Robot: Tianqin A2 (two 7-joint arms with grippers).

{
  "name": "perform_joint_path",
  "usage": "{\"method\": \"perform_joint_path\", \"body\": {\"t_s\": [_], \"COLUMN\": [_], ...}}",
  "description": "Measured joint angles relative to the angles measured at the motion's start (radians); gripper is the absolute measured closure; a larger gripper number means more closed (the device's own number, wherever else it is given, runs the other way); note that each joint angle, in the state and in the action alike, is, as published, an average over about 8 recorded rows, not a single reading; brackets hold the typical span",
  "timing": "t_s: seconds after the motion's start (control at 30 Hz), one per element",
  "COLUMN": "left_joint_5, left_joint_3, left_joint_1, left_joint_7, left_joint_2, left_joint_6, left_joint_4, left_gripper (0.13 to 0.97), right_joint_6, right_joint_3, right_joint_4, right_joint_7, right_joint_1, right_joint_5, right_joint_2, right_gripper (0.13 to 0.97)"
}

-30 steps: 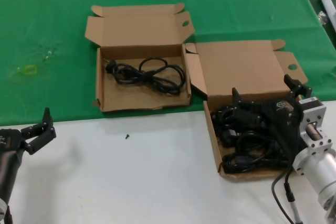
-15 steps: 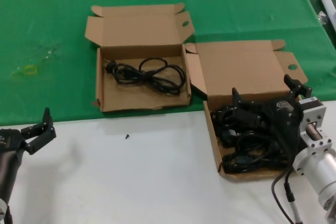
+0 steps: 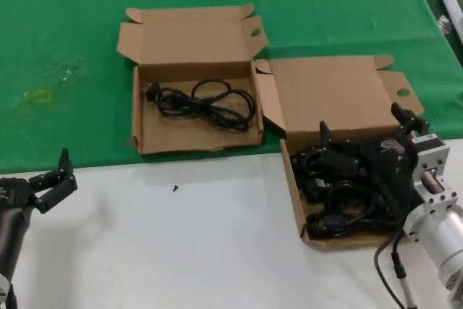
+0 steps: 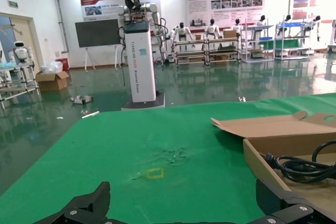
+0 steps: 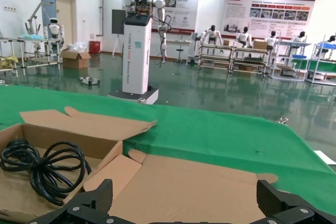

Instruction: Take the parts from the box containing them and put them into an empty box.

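Head view shows us one cord point(image 3: 205, 103) already in the far box point(image 3: 145, 139), while our right gripper point(image 3: 359, 151), fingers spread, hovers above the cords point(image 3: 340, 215) left in the near box point(image 3: 295, 200).

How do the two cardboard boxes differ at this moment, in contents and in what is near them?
The left box holds one loosely coiled black cord; the right box is piled with cords. The left box lies wholly on the green cloth; the right box extends onto the white surface. The right gripper hangs over the right box; nothing is over the left. Both are brown, lids open.
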Motion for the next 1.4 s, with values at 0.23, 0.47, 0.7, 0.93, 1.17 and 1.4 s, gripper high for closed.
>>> {"method": "perform_joint_path", "body": {"t_s": [0.23,0.47,0.7,0.93,1.17,1.4], "left_joint_5": [0.000,0.000,0.000,0.000,0.000,0.000], "left_joint_3": [0.000,0.000,0.000,0.000,0.000,0.000], "left_joint_1": [0.000,0.000,0.000,0.000,0.000,0.000], "left_joint_7": [0.000,0.000,0.000,0.000,0.000,0.000], "left_joint_2": [0.000,0.000,0.000,0.000,0.000,0.000], "left_joint_6": [0.000,0.000,0.000,0.000,0.000,0.000], "left_joint_4": [0.000,0.000,0.000,0.000,0.000,0.000], "left_gripper": [0.132,0.132,0.132,0.132,0.132,0.132], "right_joint_6": [0.000,0.000,0.000,0.000,0.000,0.000], "right_joint_3": [0.000,0.000,0.000,0.000,0.000,0.000], "right_joint_4": [0.000,0.000,0.000,0.000,0.000,0.000], "right_joint_7": [0.000,0.000,0.000,0.000,0.000,0.000], "right_joint_1": [0.000,0.000,0.000,0.000,0.000,0.000], "right_joint_5": [0.000,0.000,0.000,0.000,0.000,0.000], "right_joint_2": [0.000,0.000,0.000,0.000,0.000,0.000], "right_gripper": [0.129,0.129,0.129,0.129,0.129,0.129]}}
